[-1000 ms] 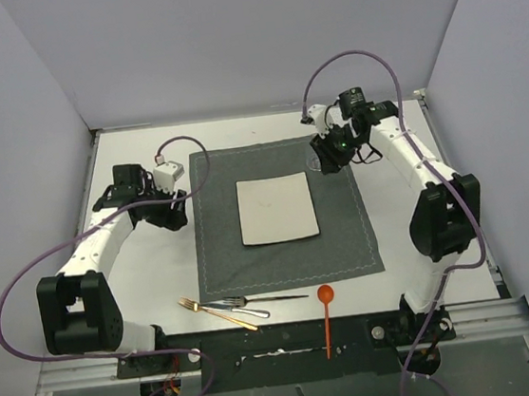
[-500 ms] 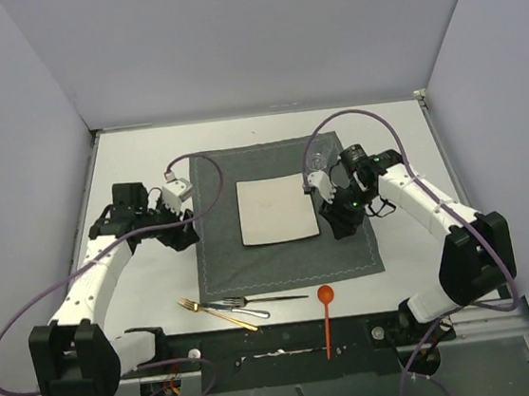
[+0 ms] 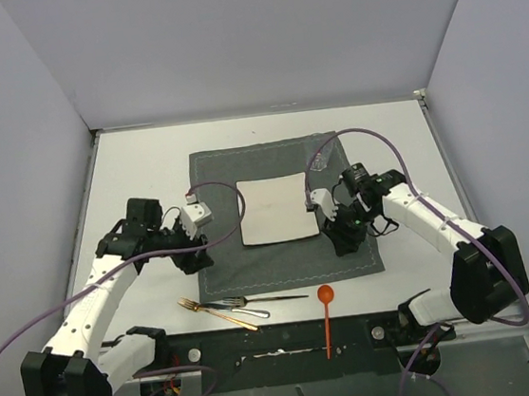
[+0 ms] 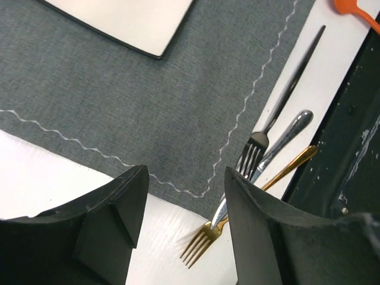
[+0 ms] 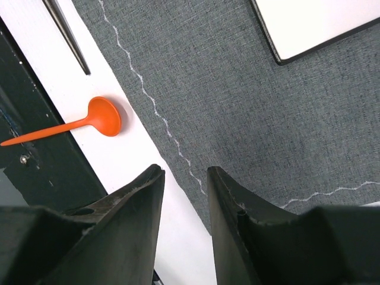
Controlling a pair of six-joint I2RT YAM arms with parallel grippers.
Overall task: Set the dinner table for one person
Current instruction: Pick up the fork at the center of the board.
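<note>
The white dinner table (image 3: 147, 173) carries a dark grey placemat (image 3: 290, 257) with a square off-white plate (image 3: 272, 210) on it. Near the front edge lie a gold fork (image 3: 216, 314), a silver fork (image 3: 262, 300) and an orange spoon (image 3: 326, 313). My left gripper (image 3: 198, 258) hovers open over the mat's near left corner. In the left wrist view the gold fork (image 4: 205, 240) lies just beyond the left gripper (image 4: 185, 178). My right gripper (image 3: 342, 242) hangs open over the mat's near right part. In the right wrist view the right gripper (image 5: 185, 172) is apart from the orange spoon (image 5: 101, 117).
A small clear object (image 3: 318, 161) stands on the mat's far right corner. A second silver handle (image 4: 291, 127) lies between the two forks. The black base rail (image 3: 291, 343) runs along the near edge. Grey walls close in the left, right and back.
Both arms have swung toward the near edge: the left from beside the mat's far left to its near left corner, the right from the far right corner to the near right. The left jaws narrowed slightly.
</note>
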